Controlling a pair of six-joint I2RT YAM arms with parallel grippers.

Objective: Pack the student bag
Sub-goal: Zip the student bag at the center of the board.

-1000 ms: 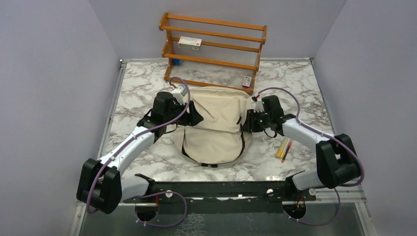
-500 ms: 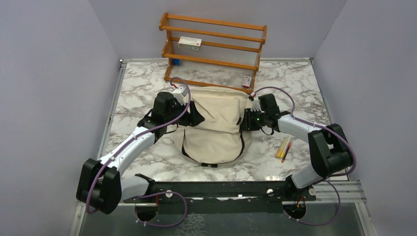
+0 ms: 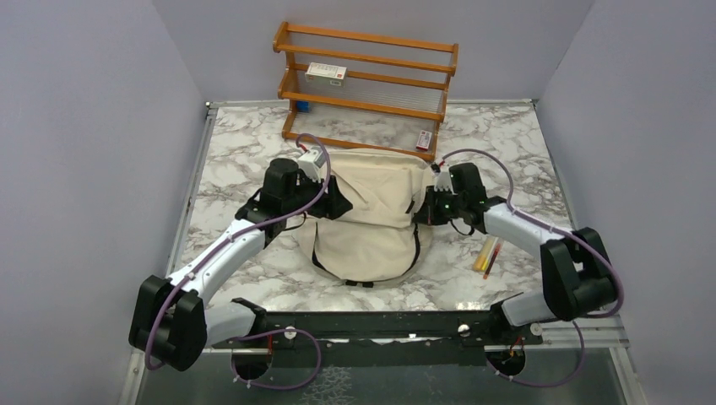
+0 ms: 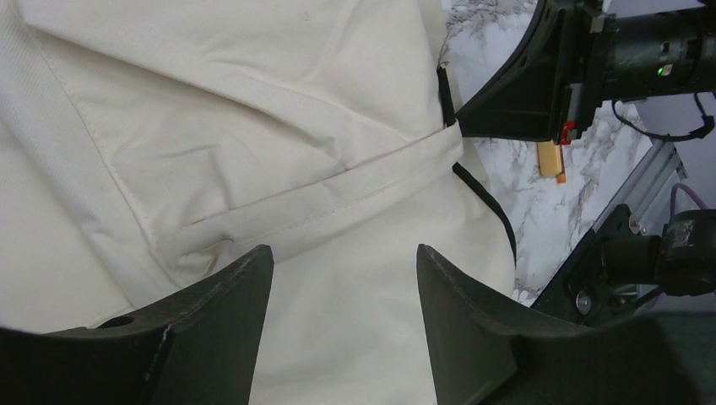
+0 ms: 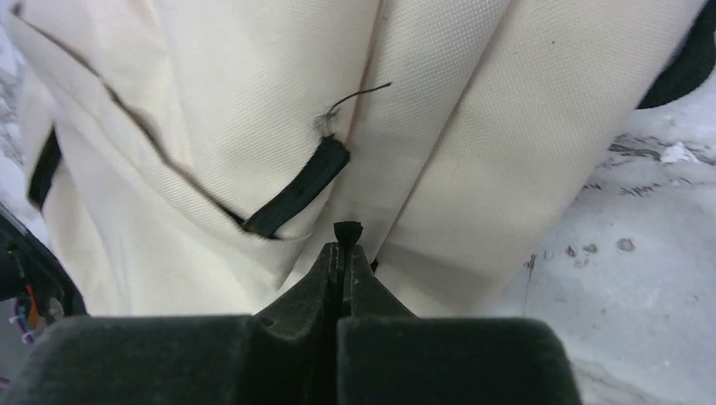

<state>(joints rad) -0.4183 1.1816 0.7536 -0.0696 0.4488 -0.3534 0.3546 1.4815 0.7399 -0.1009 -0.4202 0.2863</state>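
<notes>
The student bag lies in the middle of the marble desk, cream fabric up, with a wooden rack just behind it. The left hand hangs released at the bag's left edge, its fingers spread apart above a stitched seam and gripping nothing. The right hand is at the bag's right edge, clenched tight, with a small black nub at its tips, just below a black strap tab. Whether it pinches any fabric, I cannot tell. A few thin yellow and red sticks lie on the desk to the right of the bag.
</notes>
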